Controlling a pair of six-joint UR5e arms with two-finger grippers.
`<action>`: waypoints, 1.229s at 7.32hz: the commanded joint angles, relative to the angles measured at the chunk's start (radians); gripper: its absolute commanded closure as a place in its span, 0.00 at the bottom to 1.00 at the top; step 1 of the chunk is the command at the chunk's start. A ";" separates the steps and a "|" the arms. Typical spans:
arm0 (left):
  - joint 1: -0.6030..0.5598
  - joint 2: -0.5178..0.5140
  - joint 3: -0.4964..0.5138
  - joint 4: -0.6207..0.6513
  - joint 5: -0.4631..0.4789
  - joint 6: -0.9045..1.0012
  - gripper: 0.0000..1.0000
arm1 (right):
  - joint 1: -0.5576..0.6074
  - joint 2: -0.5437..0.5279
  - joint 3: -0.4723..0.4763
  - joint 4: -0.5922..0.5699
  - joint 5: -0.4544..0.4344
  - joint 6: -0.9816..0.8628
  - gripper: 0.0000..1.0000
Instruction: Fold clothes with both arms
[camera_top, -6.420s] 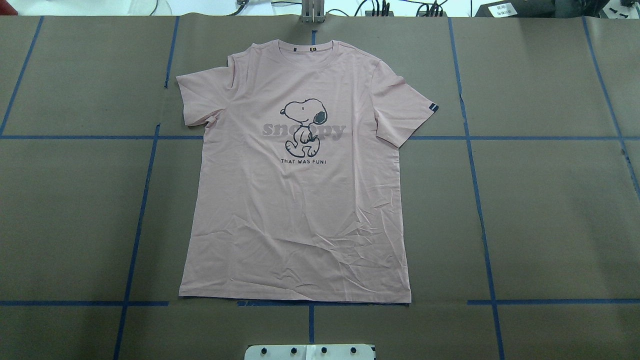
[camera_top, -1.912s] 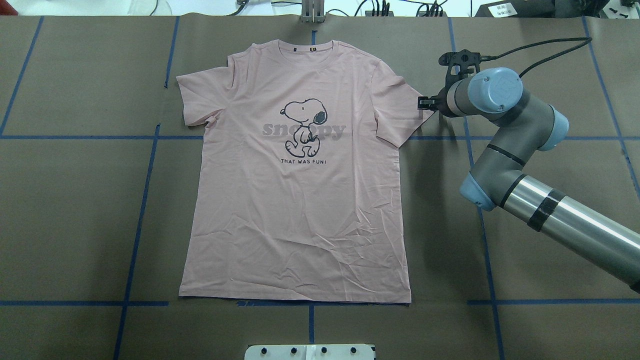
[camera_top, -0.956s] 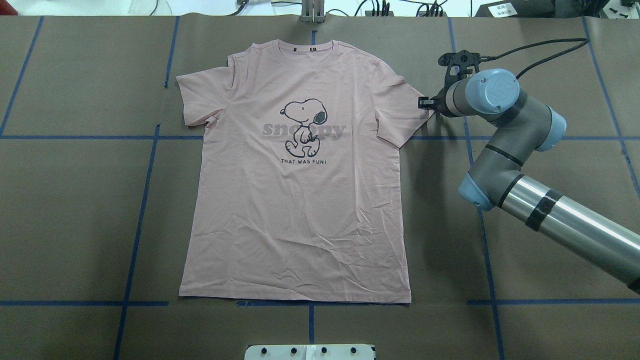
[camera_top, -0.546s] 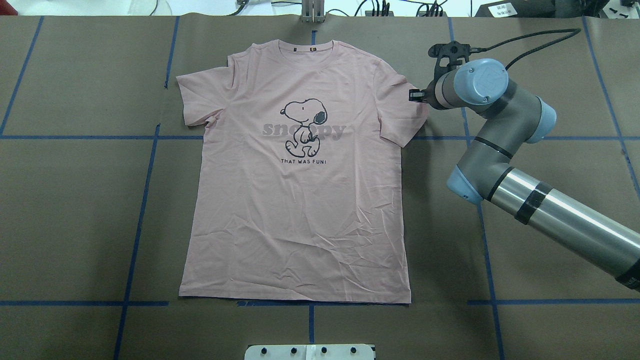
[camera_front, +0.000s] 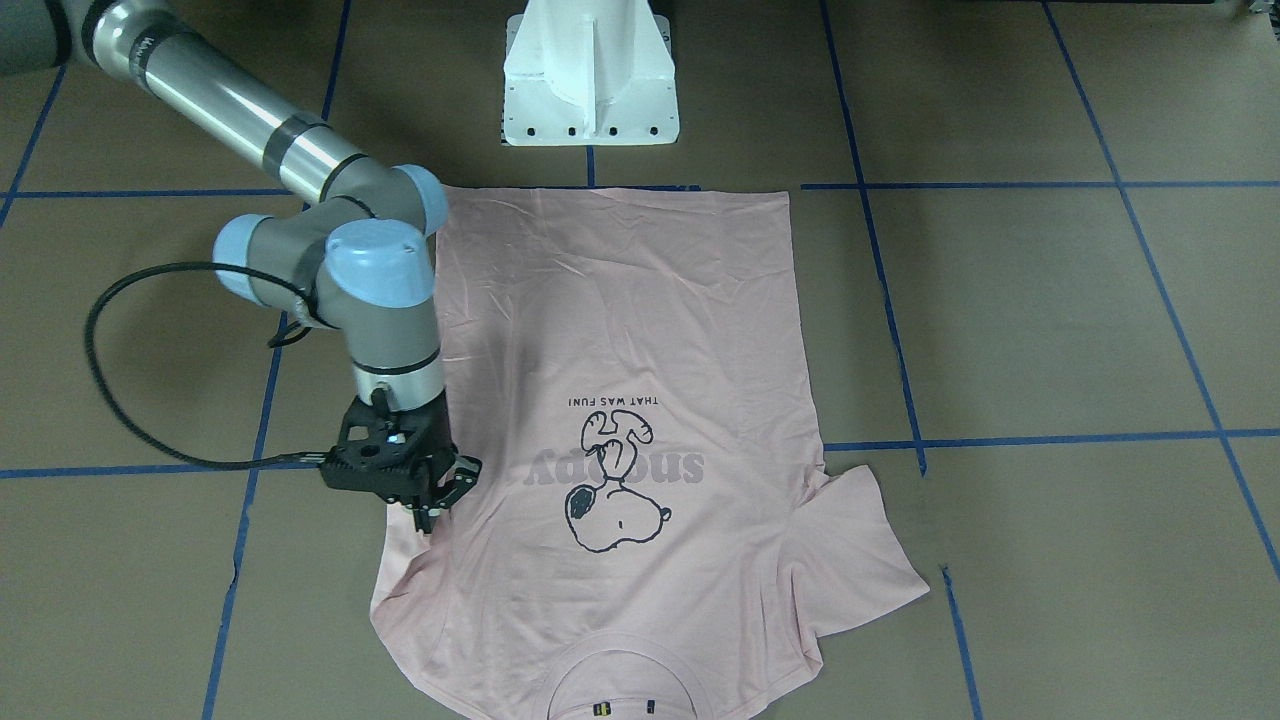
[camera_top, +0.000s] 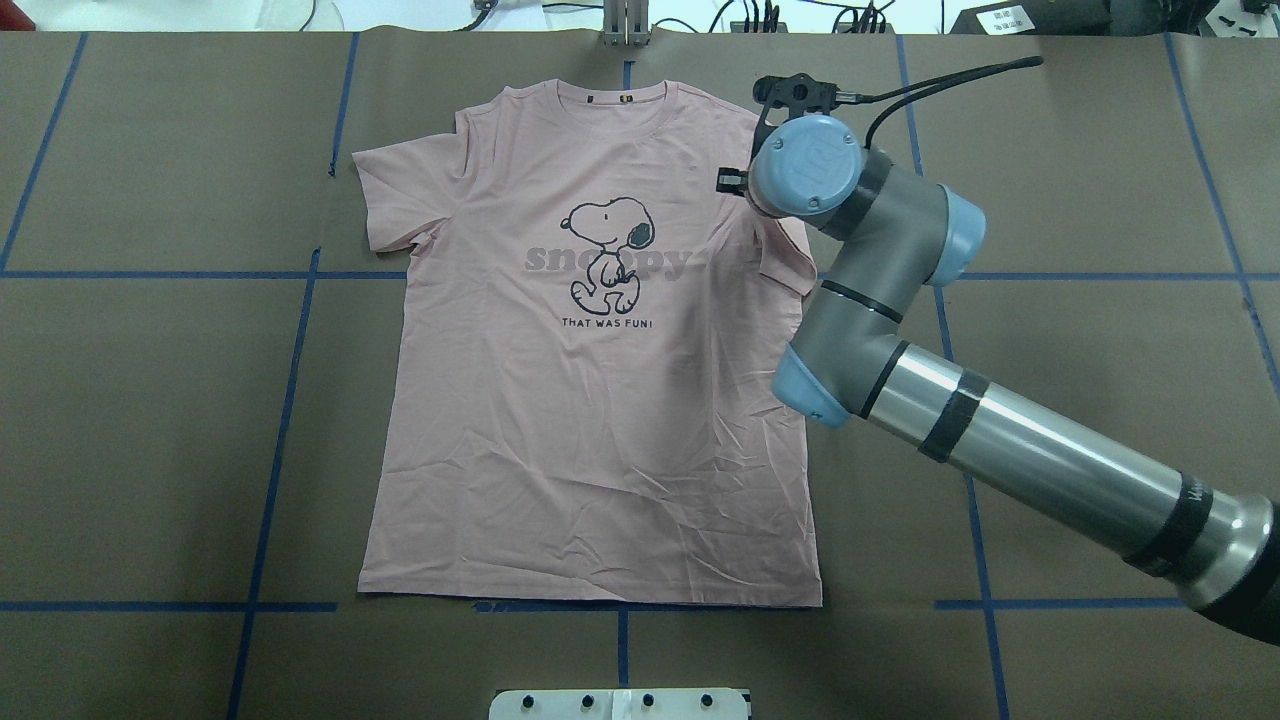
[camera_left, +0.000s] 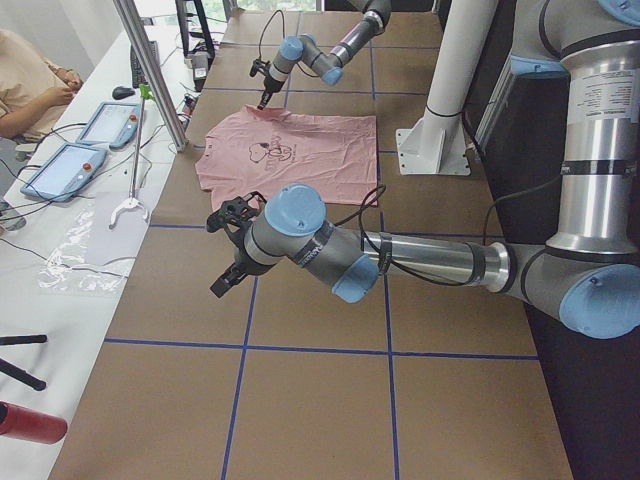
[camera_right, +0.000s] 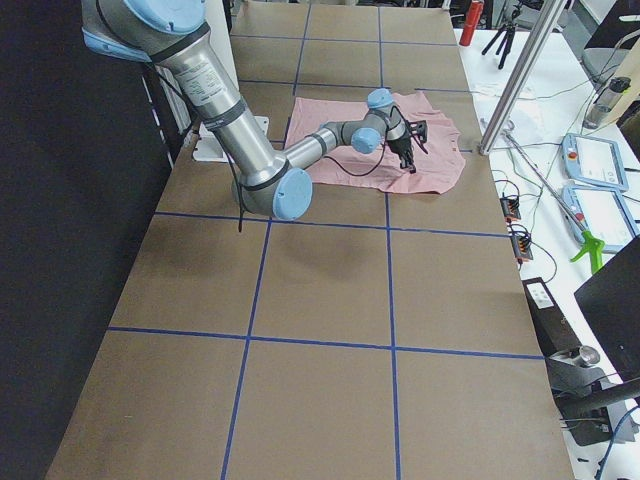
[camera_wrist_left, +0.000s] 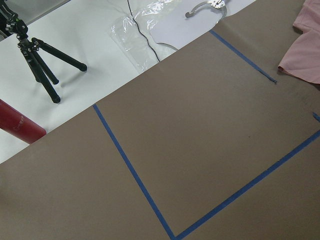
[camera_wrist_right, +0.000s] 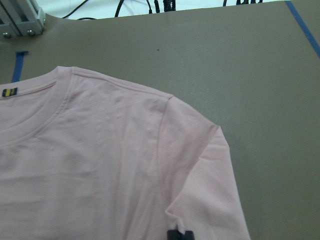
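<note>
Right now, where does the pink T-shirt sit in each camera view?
Front-facing: T-shirt centre to bottom edge, collar at bottom.
Overhead: T-shirt centre, collar at top.
Exterior left: T-shirt upper centre, far.
Exterior right: T-shirt upper centre.
Left wrist: T-shirt top right corner.
Right wrist: T-shirt fills lower left.
Shared landmark: collar label, front-facing, overhead, right wrist.

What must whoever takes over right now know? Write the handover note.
Right gripper: shut on one sleeve of the T-shirt, drawn in over the chest.
Left gripper: above bare table, clear of the shirt; open.
T-shirt: flat, print up, collar away from the robot.
Done: first sleeve fold begun.
Left: finish it, fold the other sleeve, then the body.
</note>
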 joint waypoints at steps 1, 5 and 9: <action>0.000 0.002 -0.001 -0.001 0.000 -0.003 0.00 | -0.049 0.098 -0.093 -0.035 -0.063 0.072 1.00; 0.001 0.001 -0.004 0.001 0.000 -0.006 0.00 | -0.043 0.126 -0.127 -0.033 -0.069 0.120 0.15; 0.099 -0.001 0.010 -0.025 -0.006 -0.191 0.00 | 0.137 0.045 0.024 -0.114 0.256 -0.180 0.00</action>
